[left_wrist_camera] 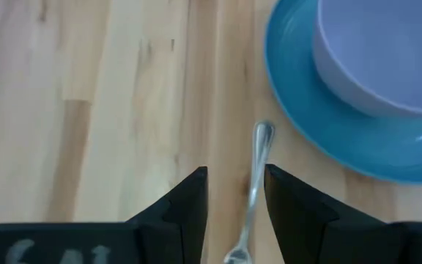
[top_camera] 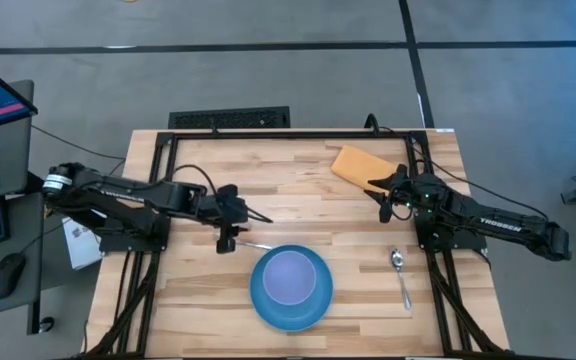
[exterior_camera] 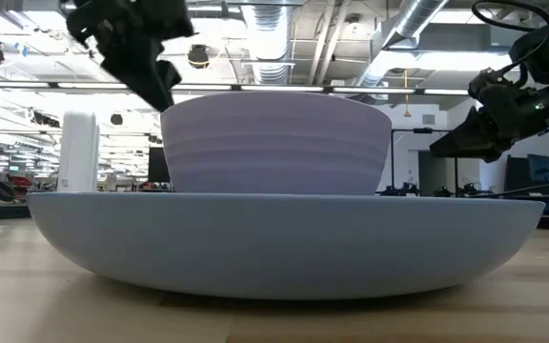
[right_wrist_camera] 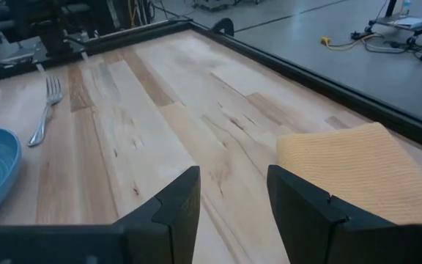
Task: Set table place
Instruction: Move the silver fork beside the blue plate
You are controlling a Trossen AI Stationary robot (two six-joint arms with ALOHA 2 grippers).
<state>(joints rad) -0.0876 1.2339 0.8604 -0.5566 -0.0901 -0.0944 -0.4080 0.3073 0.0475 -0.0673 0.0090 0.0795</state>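
Note:
A silver fork lies flat on the table, just left of a blue plate that holds a lavender bowl. My left gripper is open above the fork's tine end, one finger on either side of it, touching nothing; it also shows in the high view. My right gripper is open and empty over the table's far right part, beside an orange-tan pad. A spoon lies right of the plate.
The black metal frame runs along the table's edges. The pad lies at the far right. In the low view the plate and bowl fill the foreground. Bare planks lie between the fork and the pad.

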